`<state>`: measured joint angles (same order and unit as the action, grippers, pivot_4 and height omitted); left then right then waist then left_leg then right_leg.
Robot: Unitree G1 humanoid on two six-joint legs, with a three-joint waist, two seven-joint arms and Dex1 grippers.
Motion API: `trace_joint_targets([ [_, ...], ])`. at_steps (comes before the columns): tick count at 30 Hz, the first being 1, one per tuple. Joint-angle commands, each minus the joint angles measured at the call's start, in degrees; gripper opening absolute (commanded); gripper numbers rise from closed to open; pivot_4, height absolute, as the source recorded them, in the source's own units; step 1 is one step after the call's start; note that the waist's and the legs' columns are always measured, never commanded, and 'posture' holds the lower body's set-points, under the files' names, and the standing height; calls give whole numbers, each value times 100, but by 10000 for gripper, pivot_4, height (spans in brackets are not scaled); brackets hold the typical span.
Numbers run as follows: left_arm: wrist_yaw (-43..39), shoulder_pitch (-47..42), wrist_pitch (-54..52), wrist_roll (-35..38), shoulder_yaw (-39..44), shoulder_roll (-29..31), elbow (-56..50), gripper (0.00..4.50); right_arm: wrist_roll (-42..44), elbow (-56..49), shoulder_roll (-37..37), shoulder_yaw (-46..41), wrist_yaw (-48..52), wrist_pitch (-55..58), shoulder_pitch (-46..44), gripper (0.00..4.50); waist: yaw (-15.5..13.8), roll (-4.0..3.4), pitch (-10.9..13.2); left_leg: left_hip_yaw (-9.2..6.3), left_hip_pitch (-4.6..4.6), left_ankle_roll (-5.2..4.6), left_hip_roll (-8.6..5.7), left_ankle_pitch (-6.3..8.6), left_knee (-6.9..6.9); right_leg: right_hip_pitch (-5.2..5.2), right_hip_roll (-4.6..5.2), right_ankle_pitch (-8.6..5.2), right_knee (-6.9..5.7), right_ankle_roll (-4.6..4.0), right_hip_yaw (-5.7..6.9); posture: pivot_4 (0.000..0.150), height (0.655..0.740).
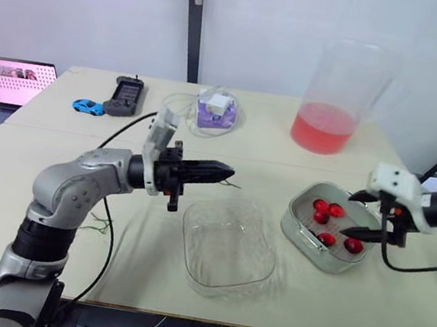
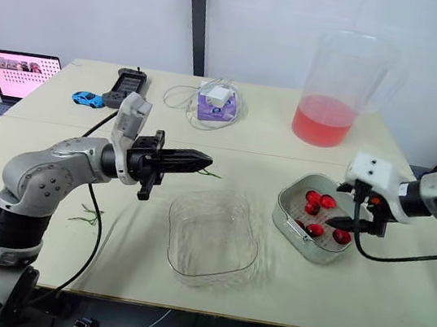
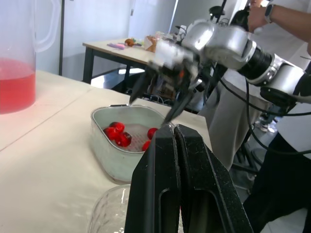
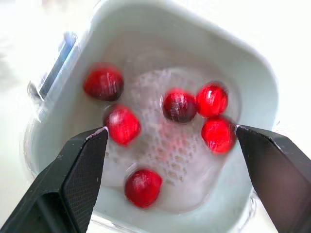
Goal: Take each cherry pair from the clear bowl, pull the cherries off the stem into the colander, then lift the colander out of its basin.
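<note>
The clear bowl [image 1: 226, 247] stands empty at the table's middle front. To its right is the pale metal basin [image 1: 301, 229] with the colander [image 4: 160, 145] inside it, and several red cherries [image 1: 328, 209] lie on the perforated bottom. My right gripper [image 1: 356, 215] hangs open just above the colander's right side, its fingers spread wide over the cherries [image 4: 121, 125] and holding nothing. My left gripper [image 1: 230, 171] is shut, pointing right, above the table just behind the bowl's left rim. A thin green stem [image 1: 233, 185] is held at its tip.
A big pitcher [image 1: 330, 106] of red liquid stands behind the basin. At the back left are a laptop [image 1: 17, 80], a blue toy car [image 1: 88, 106], a black remote [image 1: 126, 96] and a purple box [image 1: 214, 112] with a cable. Loose stems [image 1: 98, 224] lie front left. A person [image 3: 286, 19] stands beyond the table's right end.
</note>
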<state>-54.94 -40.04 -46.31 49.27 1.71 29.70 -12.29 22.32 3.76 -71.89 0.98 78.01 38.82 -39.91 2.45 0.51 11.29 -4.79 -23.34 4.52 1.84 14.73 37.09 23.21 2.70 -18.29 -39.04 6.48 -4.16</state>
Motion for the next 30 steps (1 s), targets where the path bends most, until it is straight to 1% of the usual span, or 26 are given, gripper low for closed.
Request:
trace_joint_targets([
  [1,-38,73,-14,87,244,218,-168,0,1308,-313,150,-1022,23,1306,-553,44711,7,0,0,0,0,-1,0,0,0,0,0,0,0,0,0,1500,7332],
  [3,-44,188,-54,77,315,409,-195,0,2149,-702,315,-1372,-10,2035,-863,44711,13,-1,0,0,2,-3,0,1,-1,0,-1,0,0,0,-1,1500,7332],
  [6,80,424,-95,97,508,623,-271,0,3204,-1132,807,-1656,-454,2880,-1495,44711,10,-2,0,-3,3,-4,2,2,-2,0,-4,0,-3,-1,0,1500,7332],
  [9,235,886,-134,91,826,877,-435,0,3695,-1406,1176,-1674,-842,3145,-1835,44711,-2,-1,0,-4,-2,-3,1,2,0,-1,-1,0,-1,-1,4,1500,7332],
  [12,373,1665,-136,124,1385,1183,-597,0,3778,-1594,1377,-1541,-1048,3082,-1909,44711,-1,-1,0,-3,-3,-6,2,4,-3,1,0,0,2,0,3,1500,7332],
  [15,383,2494,-12,43,1929,1361,-505,0,3735,-1709,1379,-1390,-1047,2972,-1761,44711,-2,-1,0,-3,-3,-6,2,4,-2,4,1,0,0,0,3,1500,7332],
  [18,301,3217,257,-156,2282,1480,-506,0,3549,-1736,1324,-1211,-966,2752,-1588,44711,-4,0,0,-2,-3,-7,2,4,-2,3,2,0,0,0,4,1500,7332],
  [20,247,3531,374,-210,2409,1521,-458,0,3489,-1757,1288,-1121,-931,2660,-1521,44711,-12,0,0,-2,-3,-7,1,4,-2,3,3,0,0,-1,3,1500,7332],
  [22,124,3941,509,-516,2349,1675,-273,0,3425,-1824,1236,-1014,-893,2600,-1462,44711,-16,0,0,-1,-3,-7,1,4,-3,3,3,0,0,-1,4,1500,7332],
  [24,162,4274,632,-1069,2049,1940,17,0,3341,-1938,1171,-918,-874,2533,-1337,44711,-7,0,0,0,-2,-7,2,5,-5,4,2,-1,1,-1,3,1500,7332],
  [29,81,4352,656,-1300,1981,2119,526,0,3295,-2167,1095,-890,-957,2464,-1027,44711,-7,1,-2,0,-1,-8,3,6,-6,5,1,-1,0,-2,4,1500,7332],
  [30,27,4355,685,-1343,1976,2163,600,2885,3296,-2201,1088,-901,-973,2461,-985,44978,-5,1,-1,0,-2,-9,3,6,-7,6,1,-1,1,-2,3,1500,7332],
])
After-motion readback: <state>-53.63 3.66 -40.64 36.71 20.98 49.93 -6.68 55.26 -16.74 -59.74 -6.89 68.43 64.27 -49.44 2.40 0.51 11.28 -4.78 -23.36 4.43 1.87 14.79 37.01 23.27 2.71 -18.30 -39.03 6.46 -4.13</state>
